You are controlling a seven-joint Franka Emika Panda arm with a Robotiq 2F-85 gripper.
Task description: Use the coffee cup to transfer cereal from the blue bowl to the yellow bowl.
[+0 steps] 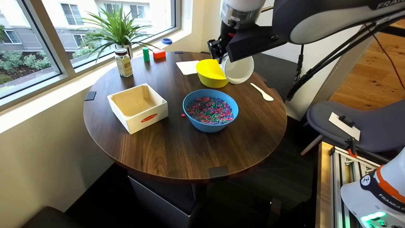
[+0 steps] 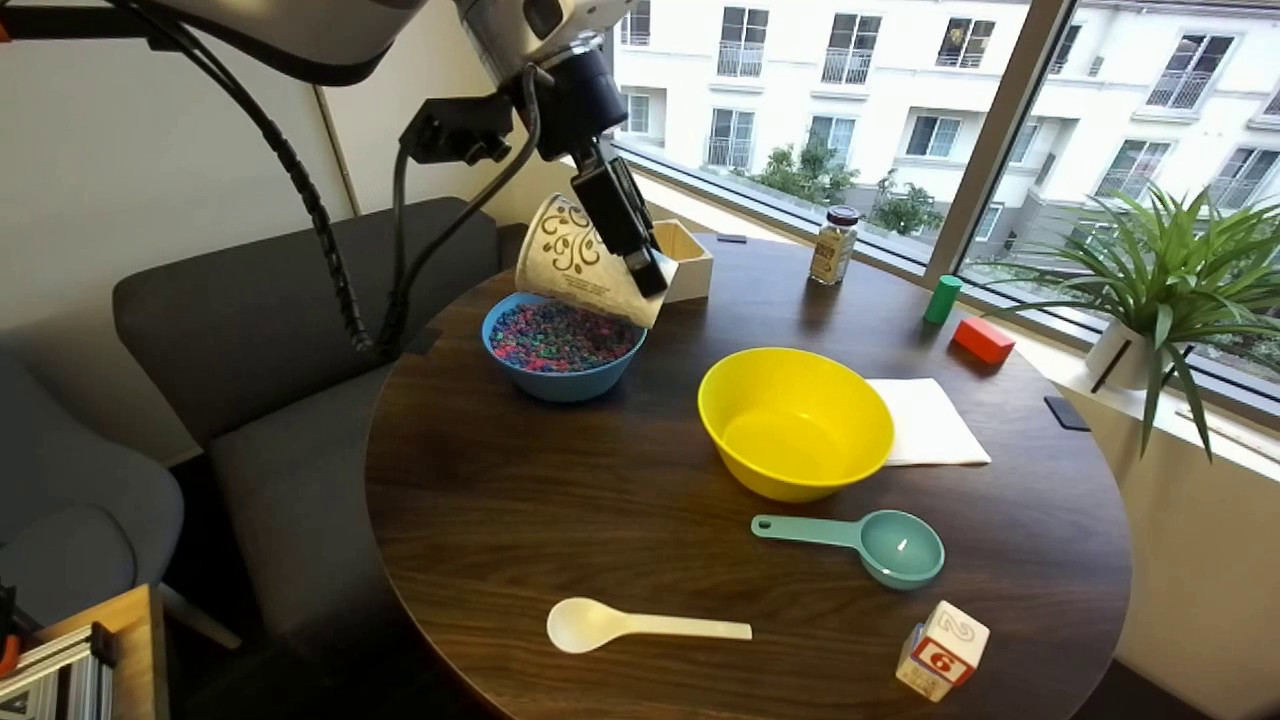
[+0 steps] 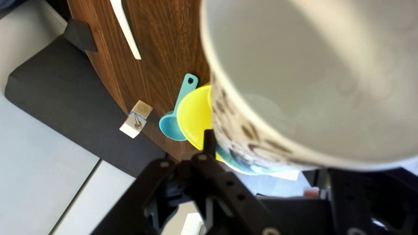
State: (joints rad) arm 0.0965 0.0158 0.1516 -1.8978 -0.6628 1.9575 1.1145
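Observation:
The coffee cup [image 2: 578, 250], pale with a brown scroll pattern, is clasped between my gripper's [image 3: 272, 160] fingers. It hangs tilted above the table, its mouth facing away from the yellow bowl [image 2: 790, 482] in an exterior view. Within the cup's mouth [image 3: 310, 81], the wrist view shows a bare pale interior. Multicoloured cereal [image 1: 210, 110] lies in the blue bowl [image 1: 208, 128], which the cup partly overlaps in an exterior view. Bare yellow shows inside the yellow bowl, whose edge the cup covers in an exterior view. The wrist view does not show the blue bowl.
An open wooden box [image 1: 137, 107] stands beside the blue bowl, with a stray pink piece [image 1: 183, 115] between them. Around the yellow bowl lie a teal scoop [image 2: 900, 550], a pale spoon [image 2: 650, 625], a lettered block [image 2: 943, 650] and a white napkin [image 2: 930, 425]. A jar [image 2: 833, 248] stands windowward.

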